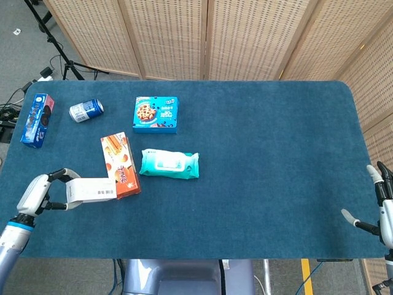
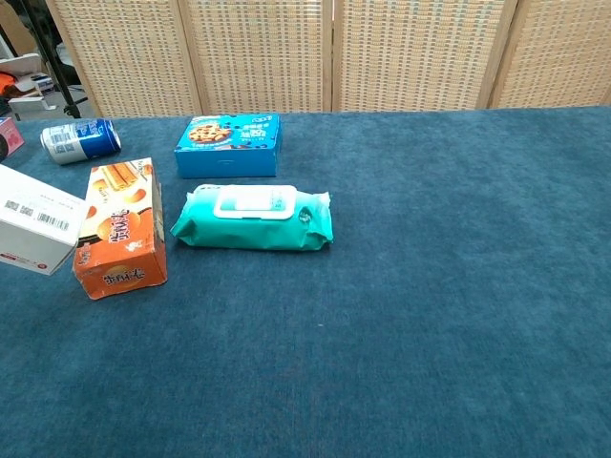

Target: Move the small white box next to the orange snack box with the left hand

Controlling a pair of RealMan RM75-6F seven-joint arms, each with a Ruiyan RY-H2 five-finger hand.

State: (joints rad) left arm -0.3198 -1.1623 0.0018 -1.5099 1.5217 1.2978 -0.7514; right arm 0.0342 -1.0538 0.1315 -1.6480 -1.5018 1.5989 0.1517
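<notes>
Head view: left hand (image 1: 38,192) holds white box (image 1: 91,190) against orange box (image 1: 120,165)

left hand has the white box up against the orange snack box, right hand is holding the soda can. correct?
Not quite. The right hand holds nothing; it sits at the table's near right edge with fingers apart. The soda can lies untouched at the far left, as the head view shows. The rest stands: the left hand holds the white box against the orange snack box.

Woven folding screen (image 1: 209,37) (grey floor (image 1: 24,46))
</notes>
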